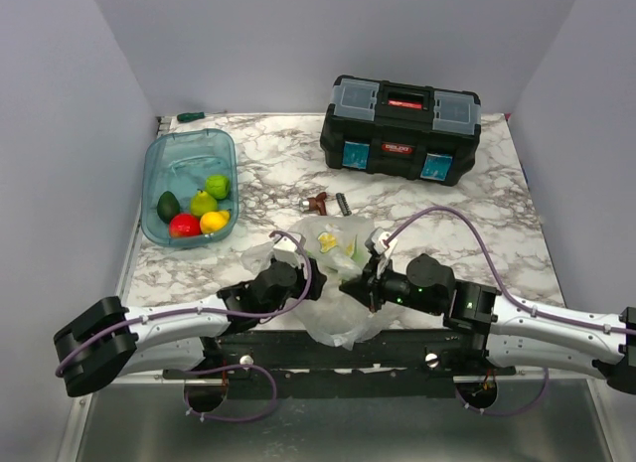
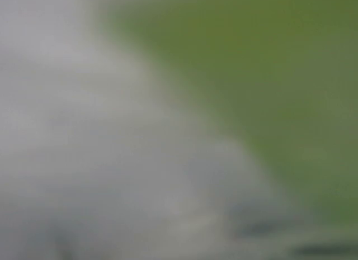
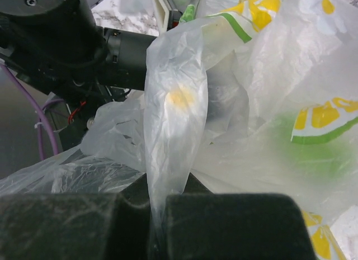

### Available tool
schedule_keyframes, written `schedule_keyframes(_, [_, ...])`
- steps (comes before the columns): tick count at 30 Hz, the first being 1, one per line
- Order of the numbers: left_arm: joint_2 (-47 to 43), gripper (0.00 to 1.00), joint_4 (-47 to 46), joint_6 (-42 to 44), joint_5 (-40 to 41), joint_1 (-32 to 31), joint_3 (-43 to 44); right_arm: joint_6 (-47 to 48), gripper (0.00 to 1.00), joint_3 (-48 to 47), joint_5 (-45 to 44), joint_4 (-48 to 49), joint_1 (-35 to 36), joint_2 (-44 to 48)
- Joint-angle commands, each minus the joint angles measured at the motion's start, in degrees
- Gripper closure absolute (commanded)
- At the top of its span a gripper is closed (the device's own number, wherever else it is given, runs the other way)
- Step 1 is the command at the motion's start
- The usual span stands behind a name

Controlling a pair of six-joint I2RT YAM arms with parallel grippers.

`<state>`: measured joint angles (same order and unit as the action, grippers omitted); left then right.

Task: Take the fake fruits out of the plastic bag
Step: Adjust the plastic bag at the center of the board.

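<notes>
Right wrist view shows me the right claw (image 3: 156,215) pinching a fold of the plastic bag (image 3: 174,120); overhead cannot. Left wrist view is green-grey blur, so I cannot tell whether the left claw (image 1: 316,275) is spread. Only overhead shows fake fruits (image 1: 202,209) in the teal tub (image 1: 189,146).

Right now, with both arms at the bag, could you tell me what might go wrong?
The right gripper pinches only a thin fold of the bag; it could slip or tear. The left gripper is buried in film and its camera is blurred, so it may grab plastic with the fruit. The bag overhangs the table edge; fruit could drop off.
</notes>
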<state>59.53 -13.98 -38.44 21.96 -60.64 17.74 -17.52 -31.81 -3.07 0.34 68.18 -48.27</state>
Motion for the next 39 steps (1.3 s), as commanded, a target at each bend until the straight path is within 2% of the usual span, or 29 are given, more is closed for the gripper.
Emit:
schedule_keyframes(1, [4.1, 0.31, -4.9, -1.2, -5.2, 1.4, 0.5, 1.5, 0.99, -1.2, -1.9, 1.4, 0.1, 0.2])
schedule_keyframes(8, [8.7, 0.29, -9.7, -0.9, -9.5, 1.4, 1.9, 3.0, 0.99, -1.8, -1.9, 2.6, 0.1, -3.8])
schedule_keyframes(14, [5.0, 0.29, -10.4, -2.7, -7.2, 1.8, -1.9, 5.5, 0.99, -4.7, 2.6, 5.8, 0.0, -9.6])
schedule_keyframes(19, [0.8, 0.28, -8.7, -4.8, -3.9, 2.2, -6.1, 2.3, 0.99, -13.6, 16.6, 7.6, 0.7, -19.1])
schedule_keyframes(21, [-1.1, 0.28, -7.9, -6.1, -1.6, 2.2, -8.1, 0.8, 0.99, -14.3, 18.2, 8.5, 3.1, -20.4])
schedule_keyframes(24, [-3.8, 0.27, -6.5, -6.8, 1.0, 2.2, -9.4, -0.6, 0.99, -10.2, 15.0, 8.5, 4.4, -17.4])
schedule_keyframes(27, [-4.4, 0.24, -6.1, -6.9, 2.2, 2.2, -8.9, -1.7, 0.99, -3.2, 4.7, 7.6, 4.3, -11.0])
schedule_keyframes(30, [-2.7, 0.16, -4.6, -7.2, 3.8, 2.2, -7.0, -1.8, 0.99, 0.4, 2.5, 5.7, 4.3, -6.5])
schedule_keyframes(35, [4.1, 0.14, -9.2, -3.2, -1.6, 2.1, -2.8, -3.7, 0.99, 3.4, -2.5, 3.1, 4.3, -2.1])
schedule_keyframes(39, [7.1, 0.17, -13.5, -4.5, -4.5, 1.5, -1.8, -8.7, 0.99, 1.4, -14.3, -6.2, 4.3, -1.9])
